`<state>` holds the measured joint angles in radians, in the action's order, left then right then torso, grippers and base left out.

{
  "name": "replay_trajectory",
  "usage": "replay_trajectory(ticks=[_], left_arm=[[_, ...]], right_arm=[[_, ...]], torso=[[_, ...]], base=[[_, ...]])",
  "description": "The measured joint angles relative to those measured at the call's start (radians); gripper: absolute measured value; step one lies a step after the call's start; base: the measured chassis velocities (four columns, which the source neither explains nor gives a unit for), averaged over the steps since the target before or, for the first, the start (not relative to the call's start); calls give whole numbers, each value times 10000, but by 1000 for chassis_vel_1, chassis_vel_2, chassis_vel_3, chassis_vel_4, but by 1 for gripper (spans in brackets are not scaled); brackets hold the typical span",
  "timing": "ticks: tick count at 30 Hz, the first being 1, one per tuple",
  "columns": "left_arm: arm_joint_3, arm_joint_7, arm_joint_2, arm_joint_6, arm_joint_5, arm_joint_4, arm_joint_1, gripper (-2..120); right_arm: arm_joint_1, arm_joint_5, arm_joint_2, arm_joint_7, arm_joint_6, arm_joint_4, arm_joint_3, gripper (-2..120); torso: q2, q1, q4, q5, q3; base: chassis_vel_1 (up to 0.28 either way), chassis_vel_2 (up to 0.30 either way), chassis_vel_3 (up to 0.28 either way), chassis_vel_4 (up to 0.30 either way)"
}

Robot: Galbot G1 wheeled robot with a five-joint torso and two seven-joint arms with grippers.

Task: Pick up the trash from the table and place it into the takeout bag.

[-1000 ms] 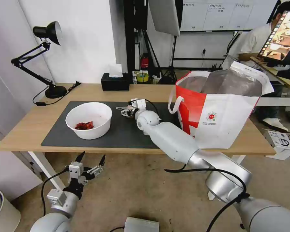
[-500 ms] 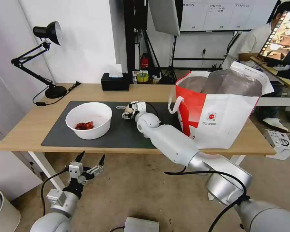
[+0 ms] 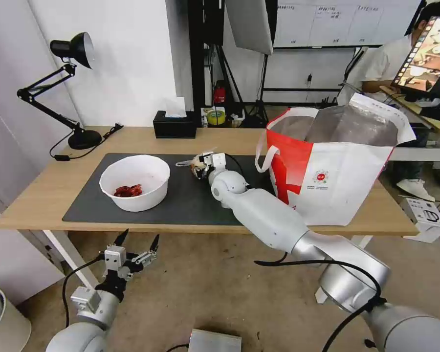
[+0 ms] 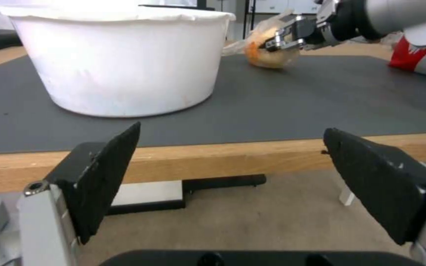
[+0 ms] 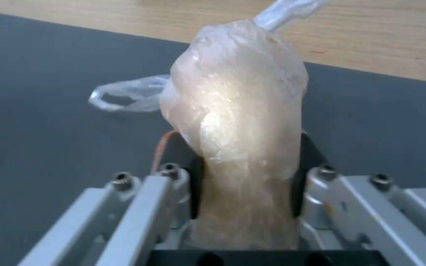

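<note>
A knotted clear bag with a beige lump [image 3: 194, 169] sits low over the dark mat [image 3: 190, 200] of the table [image 3: 132, 139]. My right gripper [image 3: 202, 165] is shut on it. In the right wrist view the knotted bag [image 5: 237, 122] is squeezed between the two fingers [image 5: 301, 177]. The white bowl [image 3: 135, 182] with red scraps stands on the mat to the left. At the table's right end the takeout bag [image 3: 327, 181] stands open, showing foil lining. My left gripper [image 3: 137, 242] hangs open below the table's front edge, facing the bowl [image 4: 119, 55].
A black desk lamp [image 3: 83, 139] stands at the back left corner, its cord trailing on the wood. A black tissue box [image 3: 175, 127] sits at the back edge. A white bin [image 3: 0, 318] is on the floor at left and a small box [image 3: 428, 217] at right.
My right gripper has closed on the knotted bag and shifted slightly right with it. The left arm, bowl and takeout bag have not moved.
</note>
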<state>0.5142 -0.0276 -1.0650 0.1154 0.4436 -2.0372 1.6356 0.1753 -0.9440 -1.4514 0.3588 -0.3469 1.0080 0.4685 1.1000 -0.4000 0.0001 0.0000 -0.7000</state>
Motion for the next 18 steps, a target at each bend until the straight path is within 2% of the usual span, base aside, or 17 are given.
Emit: replay_trajectory(ticks=[2, 4, 6, 7, 10, 11, 13, 14, 17, 18], left_arm=[[-18, -2, -15, 0, -15, -12, 21, 100], [-24, -4, -23, 0, -24, -23, 29, 100], [-33, -9, -44, 0, -47, -67, 63, 100], [-33, -9, -44, 0, -47, -67, 63, 100], [-12, -32, -46, 1, -57, -136, 145, 100], [-12, -32, -46, 1, -57, -136, 145, 100], [14, -80, -45, 1, -68, -176, 245, 100], [14, -80, -45, 1, -68, -176, 245, 100], [18, -142, -80, 1, -118, -285, 352, 100], [18, -142, -80, 1, -118, -285, 352, 100]], right_arm=[[109, -106, 307, 118, -5, 460, 61, 18], [165, -126, 442, 164, -5, 661, 73, 14], [337, -194, 884, 298, -6, 1428, 77, 7], [337, -194, 884, 298, -6, 1428, 77, 7], [694, 12, 1684, 428, 50, 2846, 70, 4], [694, 12, 1684, 428, 50, 2846, 70, 4], [1084, 256, 2312, 450, 172, 4067, -23, 4], [1084, 256, 2312, 450, 172, 4067, -23, 4], [1727, 865, 3159, 398, 607, 5689, -368, 4], [1727, 865, 3159, 398, 607, 5689, -368, 4]], torso=[[0, 0, -1, 0, 0], [0, 0, 0, 1, 0], [0, 0, 0, 0, 0], [0, 0, 0, 0, 0], [0, 0, -2, 0, 0], [0, 0, -2, 0, 0], [0, 0, -2, 2, 0], [0, 0, -2, 2, 0], [0, 1, -1, 2, 1], [0, 1, -1, 2, 1]], base=[[0, 0, 0, 0], [0, 0, 0, 0], [0, 0, 0, 0], [0, 0, 0, 0], [0, 0, 0, 0], [0, 0, 0, 0], [0, 0, 0, 0], [0, 0, 0, 0], [0, 0, 0, 0], [0, 0, 0, 0]])
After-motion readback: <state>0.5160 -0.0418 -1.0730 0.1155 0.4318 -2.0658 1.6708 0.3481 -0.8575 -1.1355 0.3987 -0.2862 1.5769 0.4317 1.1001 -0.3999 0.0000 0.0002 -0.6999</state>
